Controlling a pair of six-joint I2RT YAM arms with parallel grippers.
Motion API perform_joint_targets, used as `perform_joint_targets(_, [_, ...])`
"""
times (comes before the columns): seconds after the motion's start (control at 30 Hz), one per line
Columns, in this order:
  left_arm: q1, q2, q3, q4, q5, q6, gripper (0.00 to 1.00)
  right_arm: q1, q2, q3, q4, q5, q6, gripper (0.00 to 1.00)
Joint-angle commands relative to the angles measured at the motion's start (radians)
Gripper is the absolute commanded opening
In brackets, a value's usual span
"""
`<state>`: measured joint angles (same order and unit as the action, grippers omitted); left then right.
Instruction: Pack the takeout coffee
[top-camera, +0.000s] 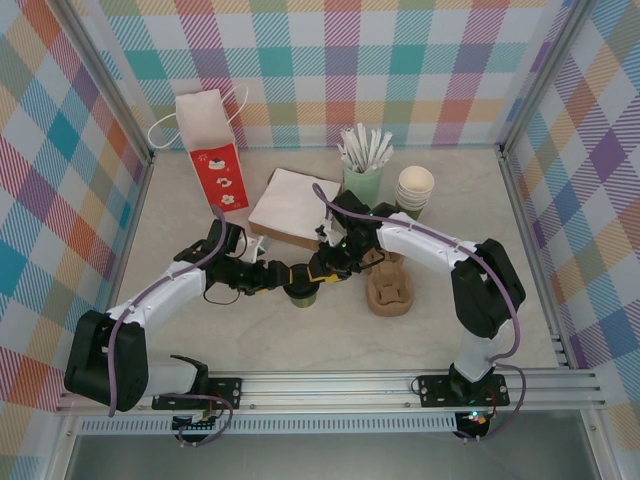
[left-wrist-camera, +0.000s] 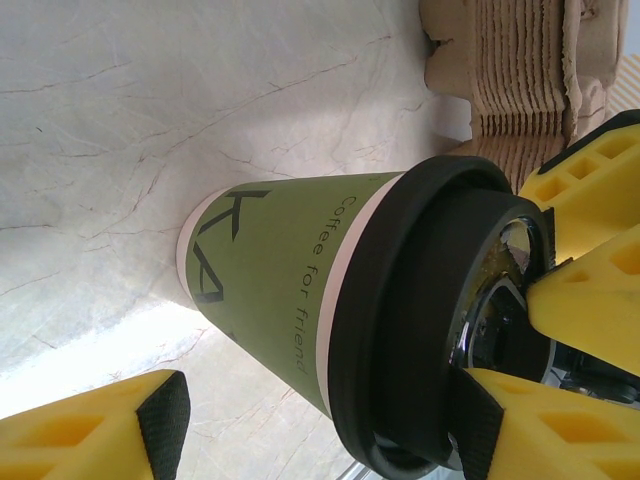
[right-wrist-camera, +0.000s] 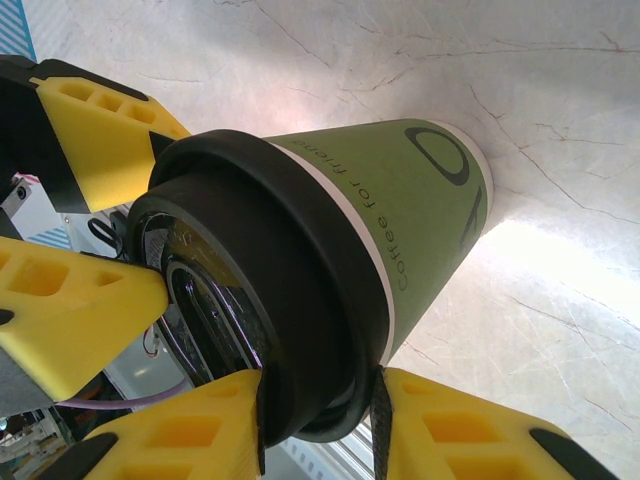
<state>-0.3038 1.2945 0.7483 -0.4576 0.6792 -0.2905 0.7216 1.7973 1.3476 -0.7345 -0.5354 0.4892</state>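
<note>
Your right pincer (right-wrist-camera: 322, 420) is clenched on the edge of the round black plastic lid (right-wrist-camera: 290, 260) of the takeout coffee cup (left-wrist-camera: 280, 270), a small green paper cup with dark letters, so it grasps the cup by its top. Your left pincer (left-wrist-camera: 315, 410) is spread wide on the other side. One pad (left-wrist-camera: 470, 420) touches the lid and the other is off the cup, so it holds nothing. The cup stands up right between the two pincers, over the pale stone-look table (top-camera: 300, 340). I think the cup is light and its paper wall is soft and will squash, and the shiny lid may slip or pop off. So hold the green wall just under the lid. There is one cup with a lid. Just right of your right pincer is one stack of brown paper-pulp cup trays (top-camera: 390, 288); I cannot count the trays. Beyond the pincers lies one flat pile of white paper (top-camera: 293, 203). Farther past the right pincer are one pale mint cup of white sticks (top-camera: 362, 182) and one stack of green cups with no lids (top-camera: 414, 188). Far beyond the left pincer stands one red and white paper bag (top-camera: 212, 150).
</note>
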Motion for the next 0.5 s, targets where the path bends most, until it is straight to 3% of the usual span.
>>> perform_joint_targets(0.0, [0.009,0.020,-0.049,-0.089,-0.118,0.029,0.70,0.046,0.116,-0.095,-0.189,0.155,-0.037,0.32])
perform_joint_targets(0.27, [0.009,0.005,-0.016,-0.049,-0.067,-0.013,0.72,0.045,0.063,0.093,-0.163,0.136,-0.055,0.39])
perform_joint_targets(0.47, [0.009,-0.018,0.040,-0.048,-0.050,-0.035,0.78,0.046,0.036,0.187,-0.106,0.100,-0.065,0.55])
